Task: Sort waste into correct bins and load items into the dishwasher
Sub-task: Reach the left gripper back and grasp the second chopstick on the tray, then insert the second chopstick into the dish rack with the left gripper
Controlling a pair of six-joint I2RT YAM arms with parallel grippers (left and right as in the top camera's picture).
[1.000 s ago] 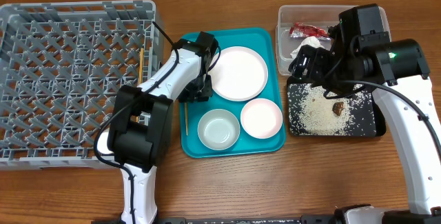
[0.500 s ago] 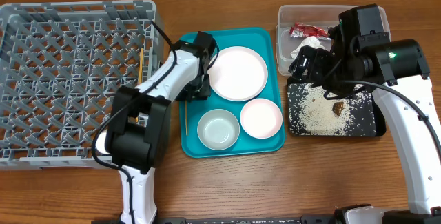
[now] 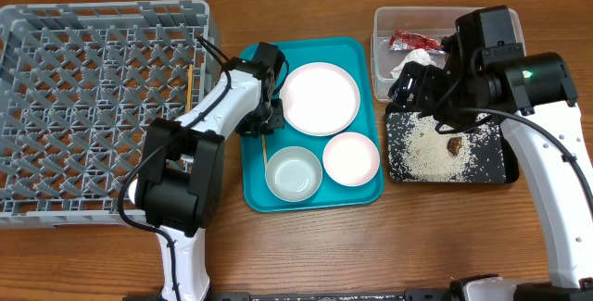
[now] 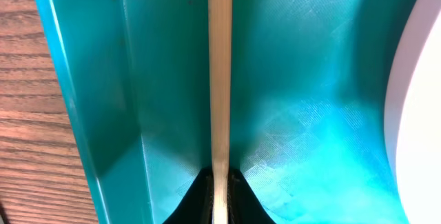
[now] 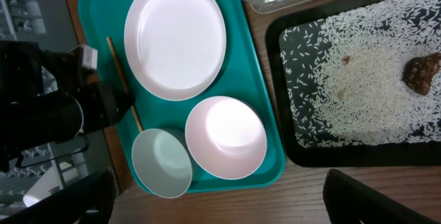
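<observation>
My left gripper [image 3: 265, 125] is down on the teal tray's left side, shut on a thin wooden chopstick [image 3: 265, 148]. In the left wrist view the chopstick [image 4: 219, 79] runs straight out from between the closed jaws of the left gripper [image 4: 219, 200]. The second chopstick [image 3: 190, 83] lies in the grey dish rack [image 3: 93, 106]. A white plate [image 3: 320, 97], small white bowl [image 3: 351, 158] and grey bowl [image 3: 294, 173] sit on the tray. My right gripper [image 3: 406, 83] is open and empty, hovering between the clear tub [image 3: 382, 42] and the black tray [image 3: 496, 167]. The white cup is partly in view in the rack.
The clear tub holds a red wrapper [image 3: 417, 41] and a paper wad [image 3: 414, 60]. The black tray holds rice grains and a brown lump [image 3: 455, 144]. The teal tray [image 3: 361, 194] lies between the rack and the bins. The right wrist view shows the plate [image 5: 176, 36] and both bowls.
The chopstick, which lay along the teal tray's left edge, now points into the tray from my left gripper, shifted to the right. My left gripper has shifted slightly. The right arm has not moved.
</observation>
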